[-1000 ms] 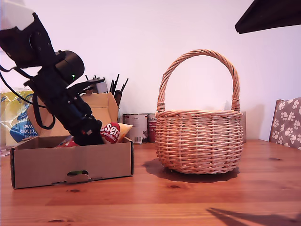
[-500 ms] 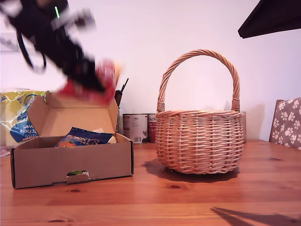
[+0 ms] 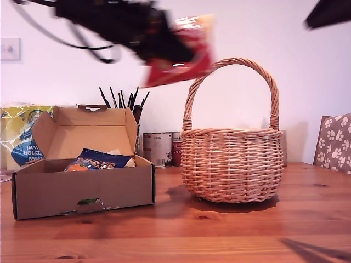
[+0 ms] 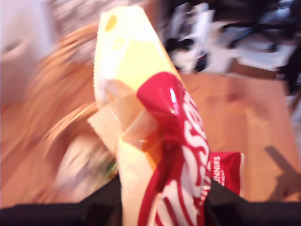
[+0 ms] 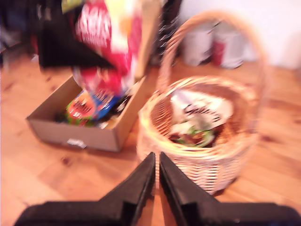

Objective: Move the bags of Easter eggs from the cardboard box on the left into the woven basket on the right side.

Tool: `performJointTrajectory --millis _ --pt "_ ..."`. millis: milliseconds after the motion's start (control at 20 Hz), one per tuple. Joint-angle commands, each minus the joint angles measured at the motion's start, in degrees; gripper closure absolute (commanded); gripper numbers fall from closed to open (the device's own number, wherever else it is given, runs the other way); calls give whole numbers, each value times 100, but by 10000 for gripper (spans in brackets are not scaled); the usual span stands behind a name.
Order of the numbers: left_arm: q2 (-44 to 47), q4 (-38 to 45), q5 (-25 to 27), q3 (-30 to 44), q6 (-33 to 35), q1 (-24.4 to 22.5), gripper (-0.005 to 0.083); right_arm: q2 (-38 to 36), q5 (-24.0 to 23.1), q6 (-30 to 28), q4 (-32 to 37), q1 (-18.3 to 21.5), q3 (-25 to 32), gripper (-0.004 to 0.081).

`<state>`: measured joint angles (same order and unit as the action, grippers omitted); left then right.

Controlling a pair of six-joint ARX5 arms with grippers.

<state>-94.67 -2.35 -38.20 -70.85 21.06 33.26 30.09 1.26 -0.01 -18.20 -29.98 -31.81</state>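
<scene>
High between the cardboard box (image 3: 82,186) and the woven basket (image 3: 232,164), the first tool (image 3: 164,46) clamps the red-white-orange bag (image 3: 181,57), clearing the handle; the second tool (image 5: 156,176) idles, nearly closed, empty.

A plain white wall (image 3: 307,82) backs the wooden table (image 3: 219,230); a paw-print chair (image 3: 334,142) stands beside it.
</scene>
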Motion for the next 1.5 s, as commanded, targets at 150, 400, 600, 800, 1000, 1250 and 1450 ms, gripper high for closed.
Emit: performJointTrajectory --millis 150,400,600,800,1000,1250,1450 --pt "-629 1587 584 55 -2 492 627 -417 -39 221 -404 15 94 781" --pt "-1392 2962 1307 55 39 638 627 -785 -57 328 -702 13 94 781" --pt "-1836 3493 1633 50 42 623 626 -955 -59 328 -802 13 94 781" --pt "-1902 3541 1659 44 33 629 237 -979 -55 328 -931 13 94 781" --pt "-1897 3536 1696 22 33 651 44 -979 -55 328 -957 13 94 781" --pt "-1845 3471 1969 13 -11 656 46 -979 -37 328 -962 11 94 781" --pt "-1687 2957 2181 -74 -13 656 112 -979 -39 323 -957 11 94 781"
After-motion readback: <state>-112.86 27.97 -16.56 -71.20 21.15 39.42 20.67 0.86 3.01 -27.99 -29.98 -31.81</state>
